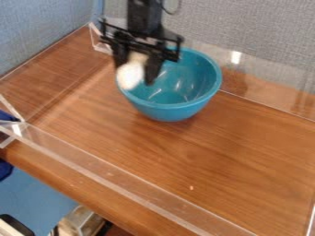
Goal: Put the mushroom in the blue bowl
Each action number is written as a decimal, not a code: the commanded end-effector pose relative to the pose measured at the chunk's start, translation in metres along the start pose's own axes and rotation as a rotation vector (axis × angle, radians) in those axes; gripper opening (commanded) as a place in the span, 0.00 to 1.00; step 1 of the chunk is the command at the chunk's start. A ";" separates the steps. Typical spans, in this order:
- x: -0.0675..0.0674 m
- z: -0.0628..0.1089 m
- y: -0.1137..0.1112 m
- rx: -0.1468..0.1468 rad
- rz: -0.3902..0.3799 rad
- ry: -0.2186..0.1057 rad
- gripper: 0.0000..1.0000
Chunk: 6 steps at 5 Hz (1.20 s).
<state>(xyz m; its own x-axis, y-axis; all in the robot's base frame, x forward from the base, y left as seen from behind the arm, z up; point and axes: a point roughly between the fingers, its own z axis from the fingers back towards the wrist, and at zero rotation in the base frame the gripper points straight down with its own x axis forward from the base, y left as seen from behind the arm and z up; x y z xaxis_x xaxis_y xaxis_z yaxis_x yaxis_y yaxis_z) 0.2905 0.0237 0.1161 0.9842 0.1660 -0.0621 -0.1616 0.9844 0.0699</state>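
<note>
Jaws are clamping on the mushroom, a bit blurry. Its pale cap is pointing down toward the near side; the stem is mostly hidden by the fingers. Mushroom is hanging at the bowl's left side, overlapping the rim in view; can't tell if it's touching. Bowl is sitting upright on the wood table, far half, opening up. Arm is coming down from the far side, over the bowl's left part. Clear strip is running along the table's near-left edge. Grey wall is standing behind.
</note>
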 end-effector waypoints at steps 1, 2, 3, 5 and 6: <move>0.024 0.001 -0.021 -0.004 -0.019 -0.041 0.00; 0.035 -0.018 -0.030 -0.001 -0.018 -0.019 0.00; 0.048 -0.024 -0.025 -0.009 0.050 -0.003 0.00; 0.058 -0.023 -0.017 -0.013 0.107 0.016 1.00; 0.061 -0.020 -0.012 -0.013 0.102 0.022 0.00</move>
<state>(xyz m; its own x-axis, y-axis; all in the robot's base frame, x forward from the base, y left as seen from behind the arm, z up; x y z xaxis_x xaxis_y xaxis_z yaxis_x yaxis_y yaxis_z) 0.3440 0.0182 0.0772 0.9590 0.2541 -0.1255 -0.2463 0.9663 0.0741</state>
